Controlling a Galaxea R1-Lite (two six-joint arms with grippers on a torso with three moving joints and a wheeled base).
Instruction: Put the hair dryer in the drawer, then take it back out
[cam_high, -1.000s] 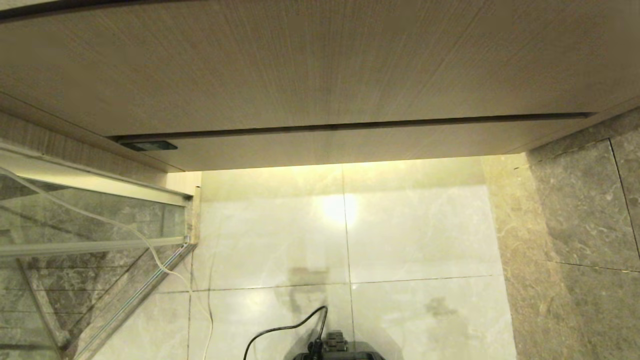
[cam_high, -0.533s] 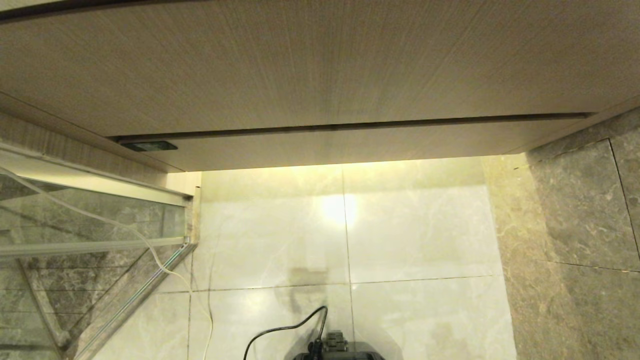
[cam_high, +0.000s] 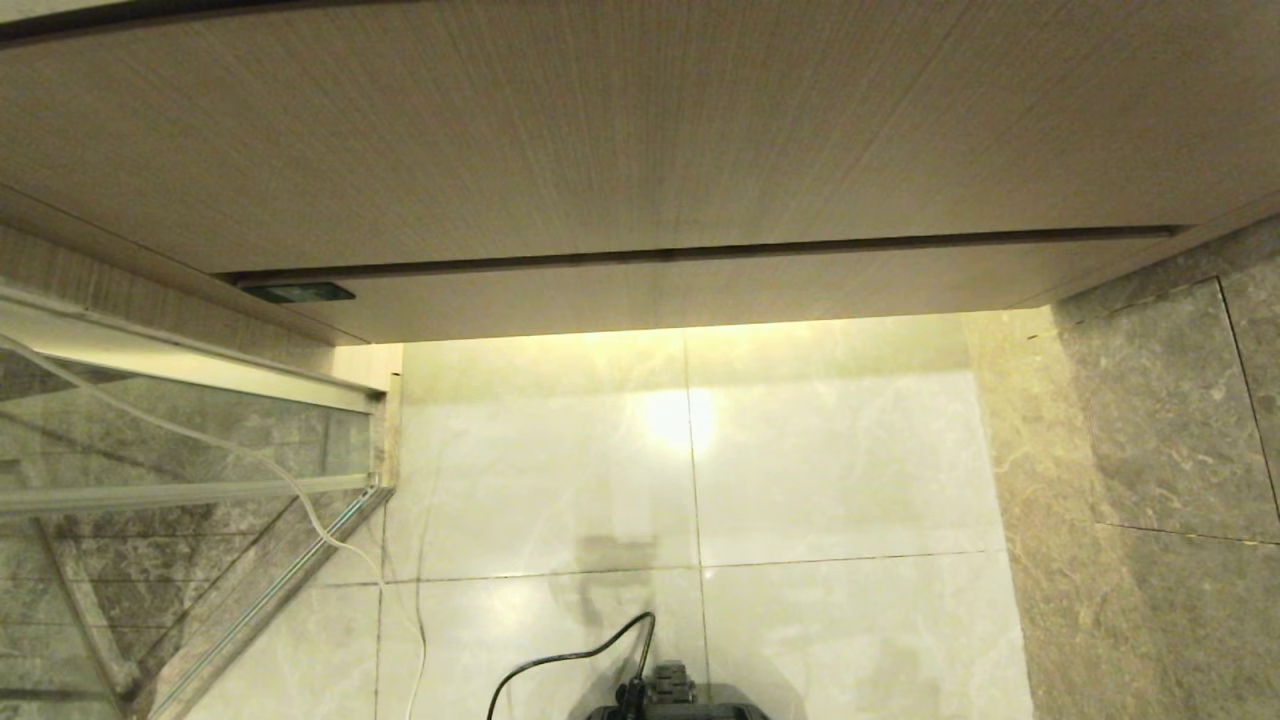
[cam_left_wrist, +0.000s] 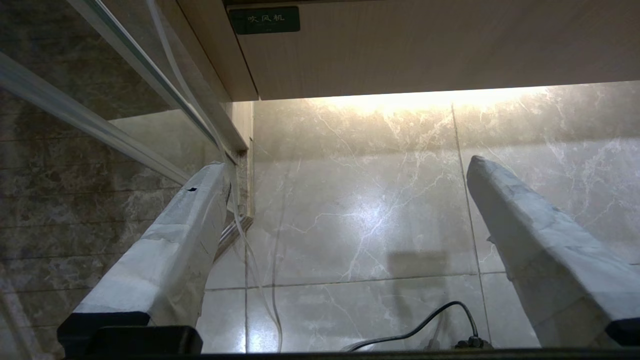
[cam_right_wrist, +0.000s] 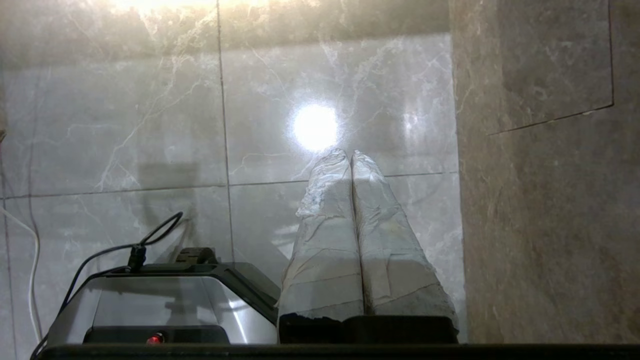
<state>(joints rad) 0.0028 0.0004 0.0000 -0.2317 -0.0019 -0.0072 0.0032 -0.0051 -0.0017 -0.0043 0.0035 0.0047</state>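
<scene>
Pale glossy marble floor (cam_high: 830, 470) runs up to the closed drawer (cam_high: 680, 290), whose flat wood-grain front sits flush beneath the taller panel (cam_high: 600, 130). A glass partition (cam_high: 170, 450) borders the left, grey stone wall (cam_high: 1160, 430) the right. The left claw (cam_left_wrist: 345, 165) hangs spread wide above the floor; the right claw (cam_right_wrist: 351, 155) is pressed together, empty. No hair dryer shows.

Pale grey tape, creased, wrapped round long tapered fingers (cam_left_wrist: 180, 240) of left gripper (cam_left_wrist: 345, 165) and right gripper (cam_right_wrist: 351, 156); black mounts under them. Silver base (cam_right_wrist: 150, 300) with black trim, red light (cam_right_wrist: 155, 339), black cable (cam_right_wrist: 100, 255) plugged in.
</scene>
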